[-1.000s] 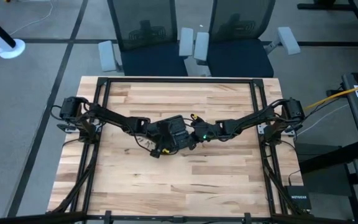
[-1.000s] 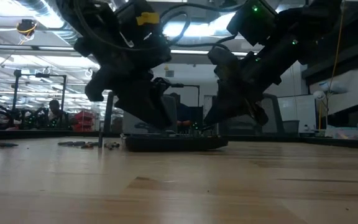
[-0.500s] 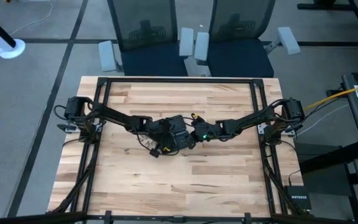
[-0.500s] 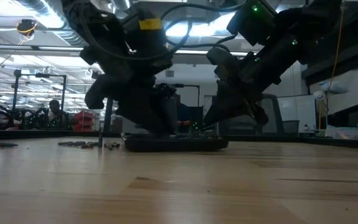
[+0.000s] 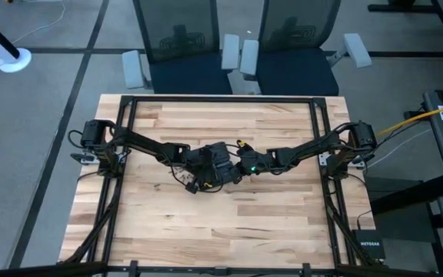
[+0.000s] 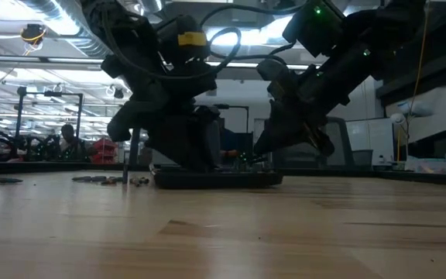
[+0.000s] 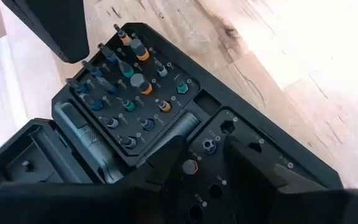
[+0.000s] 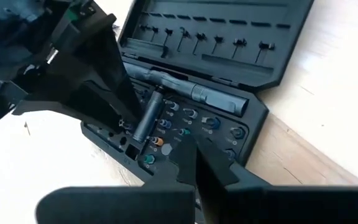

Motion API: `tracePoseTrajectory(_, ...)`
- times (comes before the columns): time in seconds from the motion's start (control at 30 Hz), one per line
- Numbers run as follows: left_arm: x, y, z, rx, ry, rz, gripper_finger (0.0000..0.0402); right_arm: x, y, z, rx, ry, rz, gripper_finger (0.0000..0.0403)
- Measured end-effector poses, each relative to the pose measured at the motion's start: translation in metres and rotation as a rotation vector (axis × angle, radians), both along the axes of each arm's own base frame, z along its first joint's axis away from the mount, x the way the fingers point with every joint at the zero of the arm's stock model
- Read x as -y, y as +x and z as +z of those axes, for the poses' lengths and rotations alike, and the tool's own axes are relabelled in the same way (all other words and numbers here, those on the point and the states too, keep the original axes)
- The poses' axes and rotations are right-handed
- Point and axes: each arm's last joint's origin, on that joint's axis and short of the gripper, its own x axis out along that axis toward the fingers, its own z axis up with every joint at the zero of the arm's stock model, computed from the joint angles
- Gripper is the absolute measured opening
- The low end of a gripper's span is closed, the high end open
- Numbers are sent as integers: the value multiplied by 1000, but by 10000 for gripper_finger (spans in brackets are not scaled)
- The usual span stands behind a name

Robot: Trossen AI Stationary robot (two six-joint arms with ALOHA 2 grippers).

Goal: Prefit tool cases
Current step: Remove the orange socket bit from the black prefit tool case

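Note:
The black tool case [image 5: 220, 165] lies open and flat at the table's middle. Its tray [image 7: 135, 93] holds rows of colour-ringed bits, and its lid half [image 8: 229, 43] lies beside it. A screwdriver handle [image 8: 194, 90] rests in the tray. My left gripper [image 5: 208, 175] reaches down over the tray, partly open around a small bit. My right gripper [image 8: 188, 155] comes from the other side, shut, with its tips above the bit rows [image 8: 184, 132]. My left gripper's two fingers are beside a dark grey cylinder, slanting down from the table's left. The cylinder lies flat in a slot in the tray. My right gripper's tips are clear of the tray.
Several small loose bits [image 6: 107, 180] lie on the table to one side of the case. A black NETGEAR box [image 5: 369, 248] sits off the table's near right corner. Two office chairs [image 5: 237, 46] stand beyond the far edge. Bare wood [image 5: 229, 223] lies toward the near edge.
My left gripper has rolled a little about its own line and settled slightly lower over the tray, still partly open. The case and my right gripper have stayed where they were.

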Motion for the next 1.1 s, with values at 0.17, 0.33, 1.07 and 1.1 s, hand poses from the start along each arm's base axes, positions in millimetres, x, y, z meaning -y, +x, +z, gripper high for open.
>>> tracePoseTrajectory(0.17,2,0,-2,-16,-11,15,40,0,0,0,2,-1,1,0)
tracePoseTrajectory(0.33,4,2,2,-27,-46,66,11,-1,4,5,28,-6,35,0)
tracePoseTrajectory(1.07,2,3,45,-25,-27,72,5,-1,8,17,-32,-41,79,0)
tracePoseTrajectory(1.1,2,3,45,-28,-26,73,5,-1,8,17,-31,-42,78,0)
